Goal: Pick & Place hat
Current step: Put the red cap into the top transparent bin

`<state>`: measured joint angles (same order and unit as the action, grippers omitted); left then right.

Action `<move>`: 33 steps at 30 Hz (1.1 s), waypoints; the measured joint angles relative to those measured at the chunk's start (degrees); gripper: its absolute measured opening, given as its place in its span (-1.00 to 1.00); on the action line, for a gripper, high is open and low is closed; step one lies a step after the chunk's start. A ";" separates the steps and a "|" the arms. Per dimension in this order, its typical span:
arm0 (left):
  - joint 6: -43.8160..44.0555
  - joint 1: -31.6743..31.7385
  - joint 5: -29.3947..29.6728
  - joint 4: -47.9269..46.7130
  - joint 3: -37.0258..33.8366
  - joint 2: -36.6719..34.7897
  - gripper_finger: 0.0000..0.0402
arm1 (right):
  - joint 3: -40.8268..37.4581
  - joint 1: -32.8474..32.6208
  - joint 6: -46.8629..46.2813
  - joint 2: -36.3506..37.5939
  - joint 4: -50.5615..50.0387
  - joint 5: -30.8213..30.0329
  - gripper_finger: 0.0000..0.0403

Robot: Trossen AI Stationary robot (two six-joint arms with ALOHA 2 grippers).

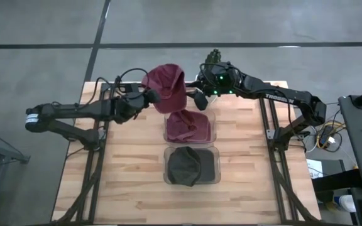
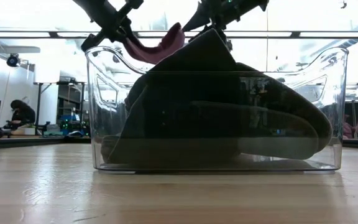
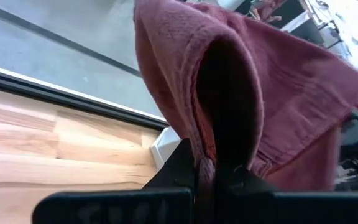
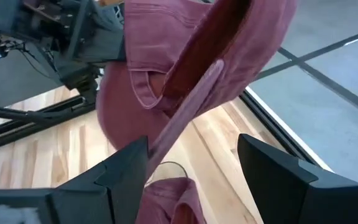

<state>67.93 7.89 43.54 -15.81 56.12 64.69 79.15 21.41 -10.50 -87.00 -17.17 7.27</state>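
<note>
A maroon hat [image 1: 165,88] hangs in the air over the table's far edge, just beyond the far clear bin [image 1: 211,119]. My left gripper [image 1: 151,96] is shut on it from the left. My right gripper [image 1: 200,100] is open at the hat's right side. In the right wrist view its fingers stand on either side of the hat's brim [image 4: 185,112]; I cannot tell whether they touch it. A second maroon hat [image 1: 187,125] lies in the far bin. A dark hat [image 1: 185,166] fills the near bin [image 1: 215,164]. The low view shows the lifted hat [image 2: 160,46] above the near bin [image 2: 104,124]. My left gripper pinches a fold of the maroon hat's cloth at its edge [image 3: 205,163] between both fingers, coming level from the table's left. The hat is lifted clear of the table and stands up and away from the fingers, its crown [image 3: 241,74] bulging open.
The two clear bins sit one behind the other at the table's middle, both holding hats. Bare wood [image 1: 124,163] lies to the left and right of them. Black frame rails [image 1: 93,163] run along both sides. Carts and cables [image 1: 332,135] stand off the right edge.
</note>
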 joint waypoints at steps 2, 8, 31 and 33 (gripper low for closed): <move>-0.54 -0.37 0.01 1.08 0.00 0.00 -0.95 | -0.04 0.04 -0.08 -0.15 0.27 0.02 0.19; -0.92 -1.06 0.03 1.90 0.00 0.08 -0.95 | -0.09 -0.18 -1.54 -0.28 4.11 0.09 0.21; -2.04 -3.14 -0.47 10.01 0.20 2.71 -0.95 | -0.17 -0.40 -5.16 -0.28 0.92 -4.57 -0.83; -2.44 -3.14 -0.58 10.62 0.11 2.71 -0.94 | -0.17 -0.40 -4.39 -0.28 0.96 -4.59 -0.90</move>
<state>65.49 4.75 42.96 -5.19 56.22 67.40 78.98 21.01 -14.89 -87.29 -16.20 2.68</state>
